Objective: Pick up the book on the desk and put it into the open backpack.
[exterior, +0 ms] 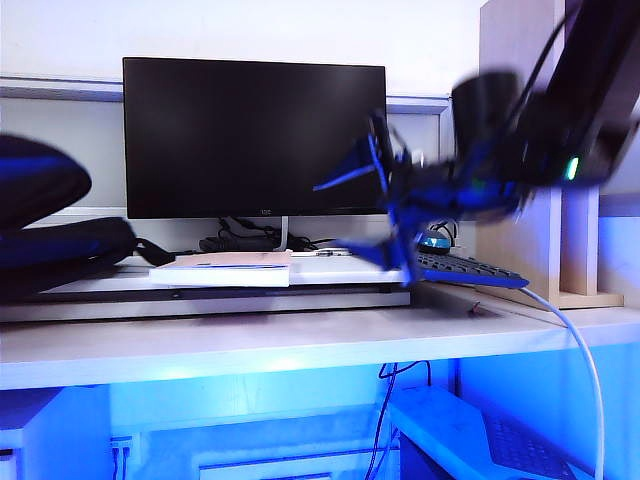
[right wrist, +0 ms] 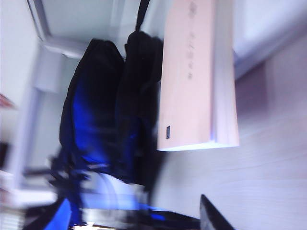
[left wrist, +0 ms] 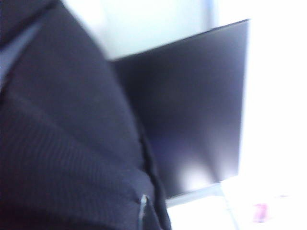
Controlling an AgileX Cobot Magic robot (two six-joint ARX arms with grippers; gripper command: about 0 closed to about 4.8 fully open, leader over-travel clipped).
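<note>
I see the book (exterior: 225, 268) lying flat on the bench (exterior: 300, 345), left of centre, beside the backpack (exterior: 60, 245) at far left. A monitor (exterior: 255, 135) stands behind. My right end effector (exterior: 385, 215), blurred, hangs right of centre, fingers apart, keyboard (exterior: 470, 270) beneath. My left end effector is unseen, closed.

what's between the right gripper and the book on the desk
Nothing. In the exterior view the right gripper hangs open, right of the book; only bare white board lies between. The left gripper is out of sight by the backpack.

wall (exterior: 300, 30): white | monitor (exterior: 254, 137): dark, off | side panel (exterior: 520, 150): light wood | lighting: blue cast
</note>
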